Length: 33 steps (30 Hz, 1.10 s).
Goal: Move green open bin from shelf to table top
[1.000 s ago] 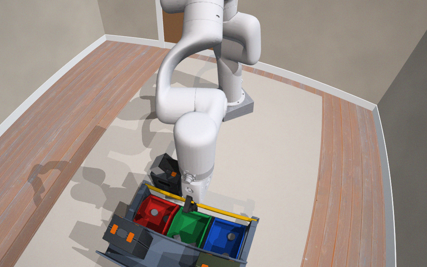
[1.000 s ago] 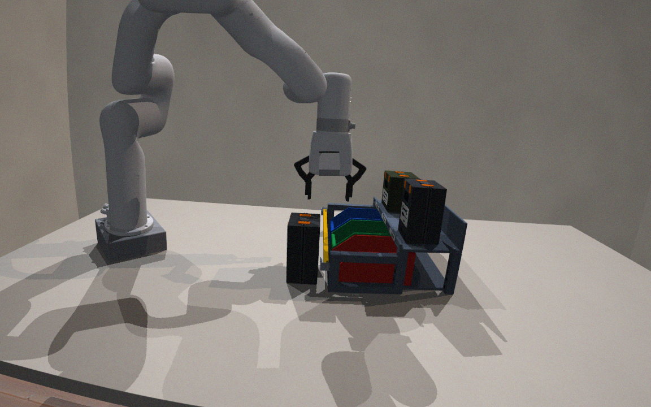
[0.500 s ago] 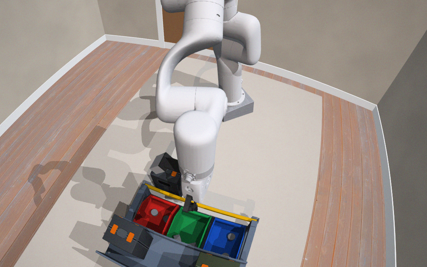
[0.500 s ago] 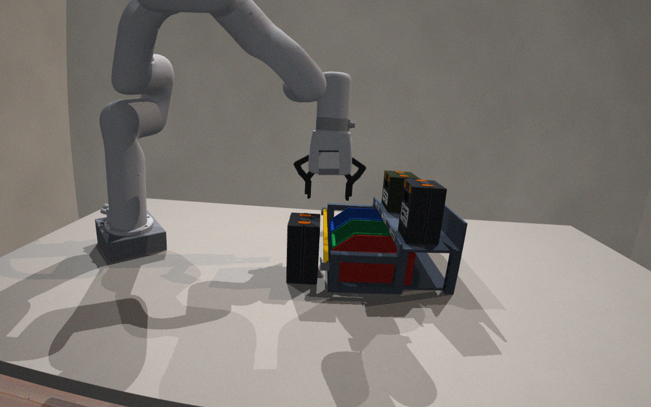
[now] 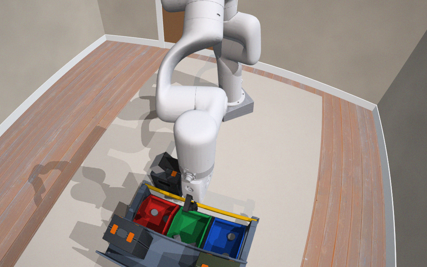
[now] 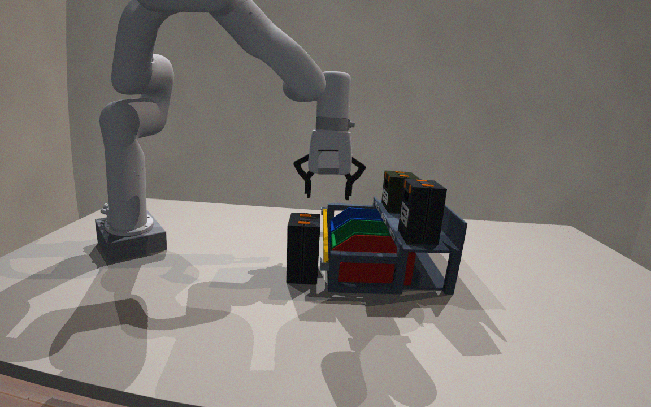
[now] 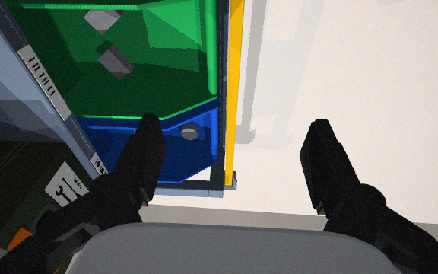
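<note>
The green bin (image 5: 188,227) (image 6: 363,228) (image 7: 169,72) stands on the shelf (image 5: 251,239) (image 6: 364,256) between the red bin (image 5: 152,216) (image 6: 363,244) and the blue bin (image 5: 226,234) (image 6: 360,215) (image 7: 166,152). Two grey parts (image 7: 115,62) lie in it in the wrist view. My gripper (image 6: 328,196) (image 7: 233,134) is open and empty, pointing down above the shelf's front edge. In the wrist view one finger is over the bins and the other is out past the yellow bar. The bins' undersides are hidden.
A yellow bar (image 5: 221,212) (image 6: 325,235) (image 7: 234,91) runs along the shelf front. A black case (image 5: 166,177) (image 6: 302,247) stands before it near the red bin. A dark case (image 5: 127,234) (image 6: 422,212) and an olive case (image 5: 218,260) (image 6: 393,192) stand on the upper deck.
</note>
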Tool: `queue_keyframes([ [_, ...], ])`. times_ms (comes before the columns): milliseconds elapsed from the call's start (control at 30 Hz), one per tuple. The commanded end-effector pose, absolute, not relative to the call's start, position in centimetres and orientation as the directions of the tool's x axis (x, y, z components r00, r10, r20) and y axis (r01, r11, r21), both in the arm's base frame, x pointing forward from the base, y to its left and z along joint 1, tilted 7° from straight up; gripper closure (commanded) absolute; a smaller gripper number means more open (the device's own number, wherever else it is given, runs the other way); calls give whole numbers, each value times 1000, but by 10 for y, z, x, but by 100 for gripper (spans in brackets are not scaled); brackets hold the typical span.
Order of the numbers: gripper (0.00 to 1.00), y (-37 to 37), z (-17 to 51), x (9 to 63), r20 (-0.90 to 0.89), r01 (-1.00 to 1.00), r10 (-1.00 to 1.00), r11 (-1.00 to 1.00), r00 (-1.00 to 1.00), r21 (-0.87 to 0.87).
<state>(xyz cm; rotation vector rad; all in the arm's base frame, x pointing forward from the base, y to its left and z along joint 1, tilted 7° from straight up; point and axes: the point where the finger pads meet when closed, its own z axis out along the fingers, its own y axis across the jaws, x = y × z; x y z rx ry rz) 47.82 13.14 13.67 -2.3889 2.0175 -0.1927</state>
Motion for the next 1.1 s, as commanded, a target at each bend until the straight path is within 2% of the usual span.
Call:
queue_keyframes([
  [0,0,132,139,479,88,-981,-983,-171,163,-91],
  [167,0,132,140,478,108,-906,-906,-418,410,-65],
  [1067,0,132,140,479,111,-889,-888,-454,446,-61],
])
